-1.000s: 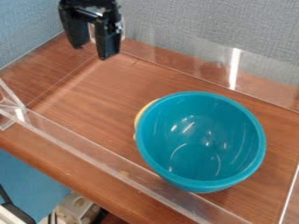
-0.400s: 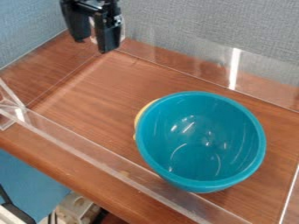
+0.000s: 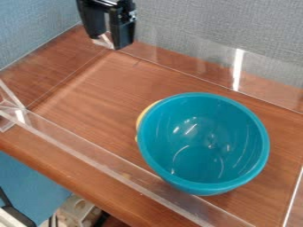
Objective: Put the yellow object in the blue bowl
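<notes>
1. A wooden table (image 3: pixel 95 97) fills most of the frame, with a low wall of clear acrylic (image 3: pixel 71 142) around it.
2. The blue bowl (image 3: pixel 204 142) stands upright on the wood at the lower right of the frame; it is round, deep and glossy teal, and its inside shows only reflections.
3. The yellow object (image 3: pixel 141 114) shows only as a thin curved yellow-orange sliver at the bowl's upper-left rim, right against the outer wall of the bowl; the bowl hides the rest, so whether it touches the bowl cannot be told for sure.
4. The gripper (image 3: pixel 112 39) hangs at the top of the frame, left of centre, pointing down over the far edge of the table, close to the back acrylic wall.
5. Its black jaws stand apart with nothing between them; it holds nothing.
6. The gripper is well apart from both the bowl and the yellow sliver, which lie down and to the right of it.
7. A grey-blue wall (image 3: pixel 201 27) runs behind the table.
</notes>
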Robot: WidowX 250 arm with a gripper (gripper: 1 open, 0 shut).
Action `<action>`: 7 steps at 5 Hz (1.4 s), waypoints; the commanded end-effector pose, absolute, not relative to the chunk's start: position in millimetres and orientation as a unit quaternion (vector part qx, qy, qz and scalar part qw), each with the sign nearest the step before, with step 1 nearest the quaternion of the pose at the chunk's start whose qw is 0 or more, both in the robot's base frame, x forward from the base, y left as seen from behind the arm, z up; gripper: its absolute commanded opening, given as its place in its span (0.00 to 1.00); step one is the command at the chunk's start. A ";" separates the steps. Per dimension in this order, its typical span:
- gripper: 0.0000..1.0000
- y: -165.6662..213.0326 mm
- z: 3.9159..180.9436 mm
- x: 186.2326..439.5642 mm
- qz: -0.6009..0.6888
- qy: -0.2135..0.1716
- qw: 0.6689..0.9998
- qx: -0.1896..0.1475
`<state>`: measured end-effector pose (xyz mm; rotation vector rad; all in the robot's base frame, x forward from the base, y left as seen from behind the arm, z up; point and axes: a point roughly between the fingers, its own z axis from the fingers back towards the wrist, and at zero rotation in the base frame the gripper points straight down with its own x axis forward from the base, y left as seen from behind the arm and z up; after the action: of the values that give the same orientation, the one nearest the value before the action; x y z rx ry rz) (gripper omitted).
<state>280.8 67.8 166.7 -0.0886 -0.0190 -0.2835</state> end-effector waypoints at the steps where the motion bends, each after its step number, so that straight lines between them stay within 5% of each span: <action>1: 1.00 55.1 183.9 293.0 -0.172 -0.035 0.984 -0.038; 3: 1.00 52.1 184.1 306.1 -0.214 -0.032 0.976 -0.040; 4: 0.00 54.7 184.7 310.3 -0.227 -0.027 0.973 -0.042; 7: 0.00 83.7 158.9 300.2 -0.237 -0.029 0.970 -0.031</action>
<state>299.0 82.2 147.0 -0.0836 -0.0212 -0.4809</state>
